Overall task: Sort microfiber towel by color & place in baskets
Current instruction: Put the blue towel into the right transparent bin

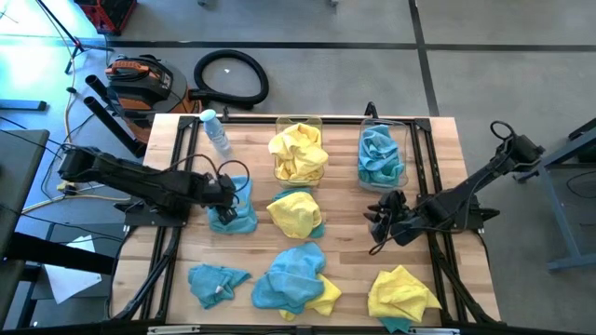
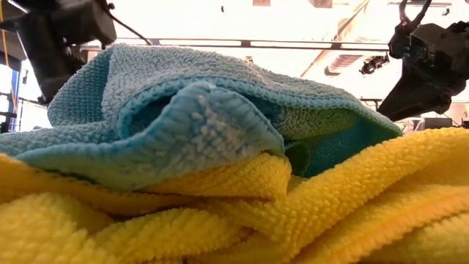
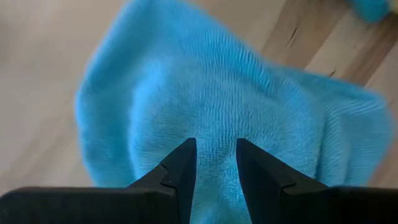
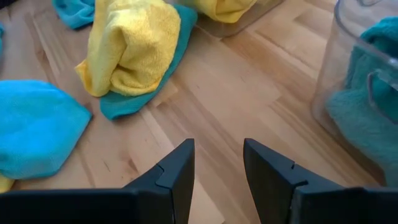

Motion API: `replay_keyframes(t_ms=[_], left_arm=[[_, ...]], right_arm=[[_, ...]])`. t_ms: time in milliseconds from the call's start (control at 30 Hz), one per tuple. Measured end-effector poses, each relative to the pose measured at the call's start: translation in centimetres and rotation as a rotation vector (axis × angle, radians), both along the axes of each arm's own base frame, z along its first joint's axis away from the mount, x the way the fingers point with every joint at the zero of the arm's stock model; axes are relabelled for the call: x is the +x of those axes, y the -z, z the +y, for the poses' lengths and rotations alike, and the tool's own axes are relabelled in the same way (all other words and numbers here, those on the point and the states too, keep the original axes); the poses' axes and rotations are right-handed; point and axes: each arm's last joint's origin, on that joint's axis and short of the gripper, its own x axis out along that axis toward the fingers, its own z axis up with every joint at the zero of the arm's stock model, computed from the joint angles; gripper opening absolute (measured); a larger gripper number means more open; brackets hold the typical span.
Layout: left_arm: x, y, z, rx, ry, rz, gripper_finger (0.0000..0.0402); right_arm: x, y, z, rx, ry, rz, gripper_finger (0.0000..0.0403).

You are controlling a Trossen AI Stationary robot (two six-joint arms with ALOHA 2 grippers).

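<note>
Counter (image 1: 438, 140): pale wood planks, carrying both baskets, loose towels and a bottle.
Yellow basket (image 1: 298, 149): clear tub at the far edge, near the middle; filled with yellow cloths.
Blue basket (image 1: 382, 154): clear tub just right of the first; holds teal-blue cloths, also seen in the right wrist view (image 4: 367, 106).
Left claw (image 1: 226, 193): moving above a teal towel (image 1: 233, 214) at left-centre of the counter; in its wrist view (image 3: 214, 162) the fingers stand a narrow gap apart with the cloth's nap (image 3: 217, 106) between and beyond them. They do not pinch it yet.
Right claw (image 1: 380, 223): over bare counter in front of the blue basket; fingers apart, holding nothing (image 4: 217, 165).
Loose stock: yellow towel over a teal one at centre (image 1: 296, 212); small teal towel near-left (image 1: 216, 282); mixed teal-and-yellow heap near-centre (image 1: 296, 277); yellow towel near-right (image 1: 402, 296).
Bottle (image 1: 217, 133): clear, blue cap, lying just beyond the left claw.
Risk, grip: a shallow pinch on fuzzy pile may slip on lifting, dropping the towel short.
Risk, route: the blue basket lies past the yellow one; a trailing cloth could snag that rim or land in the wrong tub.
Risk, stacks: layered towels may rise as a pair and mix colours.
</note>
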Motion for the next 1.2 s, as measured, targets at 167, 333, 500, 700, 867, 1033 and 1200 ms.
replay_keyframes(t_ms=[167,333,500,700,867,1033,1200], left_arm=[[0.8,2.3,-0.3,-0.073,0.011,0.053,0.0104],[2.0,3.7,-0.4,-0.075,-0.003,0.082,0.0103],[3.0,4.4,-0.5,-0.063,0.001,0.049,0.0065],[3.2,3.4,-1.1,-0.05,0.074,0.022,0.0009],[4.3,-1.2,-1.4,-0.035,0.167,-0.057,0.0002],[5.4,-7.5,-1.4,0.064,0.235,-0.206,0.0001],[6.8,-13.3,-1.5,0.169,0.317,-0.351,0.0001]], right_arm=[[0.0,0.0,0.0,-0.004,0.001,-0.001,0.0133],[0.0,0.0,0.0,-0.007,-0.002,0.001,0.0133],[0.0,0.0,0.0,-0.011,-0.006,0.003,0.0133],[0.0,0.0,0.0,0.008,0.015,-0.01,0.0133],[0.1,-0.3,-0.2,-0.038,0.079,-0.075,0.0133],[1.0,-1.0,-0.4,-0.132,0.062,-0.128,0.0133],[2.7,-2.7,-0.5,-0.258,-0.025,-0.226,0.0133]])
